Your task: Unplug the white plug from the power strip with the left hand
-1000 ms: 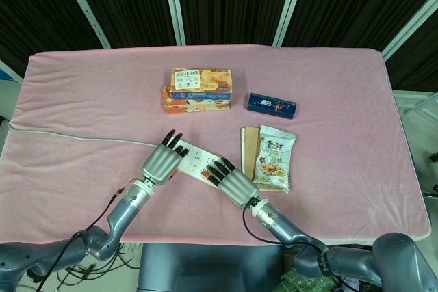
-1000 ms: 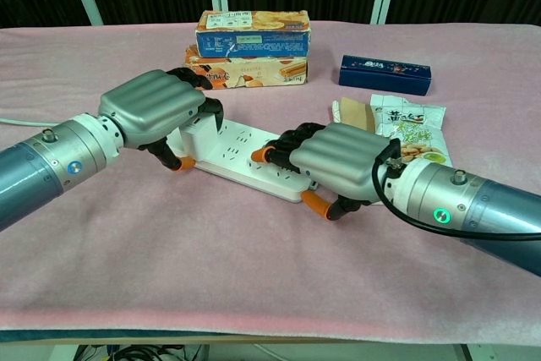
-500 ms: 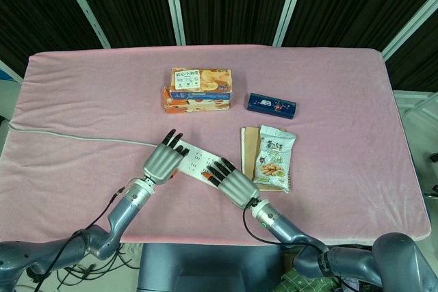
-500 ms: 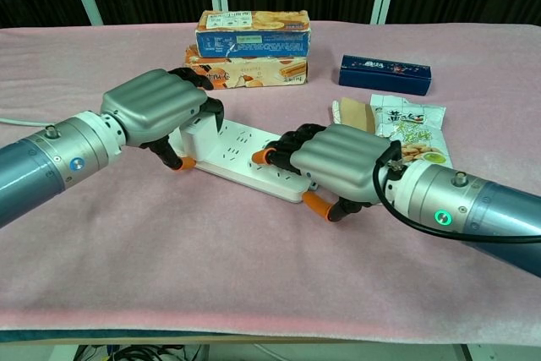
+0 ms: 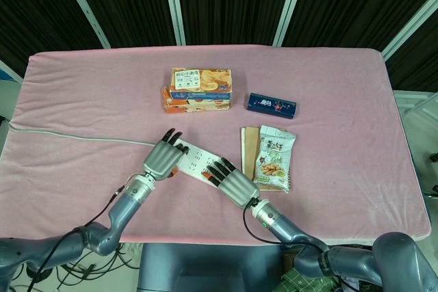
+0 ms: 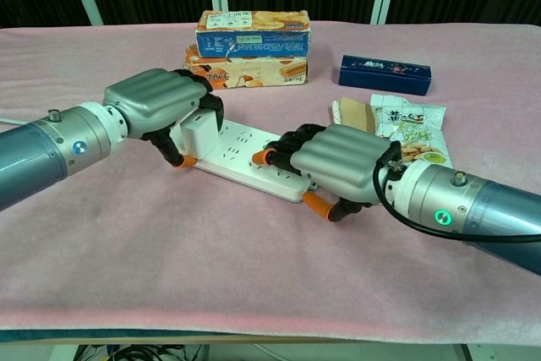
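A white power strip [image 5: 198, 163] [image 6: 245, 155] lies slantwise on the pink cloth near the table's middle. My left hand [image 5: 163, 156] [image 6: 159, 104] curls over its far-left end and grips the white plug [image 6: 201, 133], a blocky cube that shows under the fingers in the chest view. The head view hides the plug beneath the hand. Whether the plug's prongs are clear of the strip I cannot tell. My right hand [image 5: 233, 182] [image 6: 336, 161] clamps the strip's near-right end, fingers on top and thumb at the front edge.
Two stacked biscuit boxes [image 5: 198, 89] [image 6: 252, 44] stand behind the strip. A dark blue box [image 5: 272, 105] [image 6: 385, 73] and a snack bag [image 5: 275, 157] [image 6: 412, 136] on brown card lie to the right. A grey cable [image 5: 75, 137] runs in from the left edge.
My left hand has turned a little on the white plug, which now shows more fully under the fingers. The right hand and the strip have stayed put.
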`<state>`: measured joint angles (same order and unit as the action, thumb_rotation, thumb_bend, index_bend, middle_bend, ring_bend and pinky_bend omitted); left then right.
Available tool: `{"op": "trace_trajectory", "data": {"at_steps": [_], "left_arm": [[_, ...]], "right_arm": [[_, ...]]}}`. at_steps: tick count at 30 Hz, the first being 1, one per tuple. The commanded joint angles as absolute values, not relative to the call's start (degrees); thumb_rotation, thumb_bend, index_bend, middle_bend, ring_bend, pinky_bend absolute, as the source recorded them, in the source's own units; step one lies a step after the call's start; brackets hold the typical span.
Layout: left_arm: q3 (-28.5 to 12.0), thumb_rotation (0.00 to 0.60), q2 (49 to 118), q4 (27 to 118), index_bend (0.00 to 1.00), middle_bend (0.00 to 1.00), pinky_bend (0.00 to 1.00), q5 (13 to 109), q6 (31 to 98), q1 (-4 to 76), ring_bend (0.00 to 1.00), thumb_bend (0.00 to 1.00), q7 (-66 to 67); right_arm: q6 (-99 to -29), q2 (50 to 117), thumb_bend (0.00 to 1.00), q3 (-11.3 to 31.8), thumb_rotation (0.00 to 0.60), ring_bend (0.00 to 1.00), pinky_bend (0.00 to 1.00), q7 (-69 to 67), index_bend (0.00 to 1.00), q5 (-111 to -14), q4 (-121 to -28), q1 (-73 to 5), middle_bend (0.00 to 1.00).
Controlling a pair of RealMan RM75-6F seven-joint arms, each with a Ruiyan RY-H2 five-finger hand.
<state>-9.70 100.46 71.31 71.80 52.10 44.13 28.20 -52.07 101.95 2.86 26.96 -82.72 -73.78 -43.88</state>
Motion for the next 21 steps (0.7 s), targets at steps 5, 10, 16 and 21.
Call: {"op": "trace_trajectory", "data": {"at_steps": [5,10,16,21], "left_arm": [[-11.72,0.6,98.5,73.94,0.49,0.52,0.1,67.45,49.03,45.7,0.11,0.56,29.17],[-12.35,0.6,96.69,75.64,0.5,0.52,0.1,63.47,45.71,47.17,0.11,0.56,30.87],[-12.67,0.6,94.14,78.0,0.51,0.52,0.09,58.5,43.06,49.63,0.11,0.56,34.6],[-12.24,0.6,92.49,79.89,0.51,0.52,0.09,54.15,42.05,51.22,0.11,0.57,37.26]], "right_arm": [[-52.0,101.94,0.57,2.95,0.6,0.06,0.08,27.0,0.05,-82.62,-73.84,-43.94,0.09],[-51.89,101.99,0.57,2.88,0.6,0.06,0.08,27.17,0.05,-82.6,-73.75,-43.99,0.09],[-51.76,102.05,0.57,2.81,0.6,0.06,0.08,27.45,0.05,-82.48,-73.51,-44.0,0.09],[-51.72,102.08,0.57,2.8,0.6,0.06,0.08,27.63,0.05,-82.39,-73.58,-44.0,0.09]]}}
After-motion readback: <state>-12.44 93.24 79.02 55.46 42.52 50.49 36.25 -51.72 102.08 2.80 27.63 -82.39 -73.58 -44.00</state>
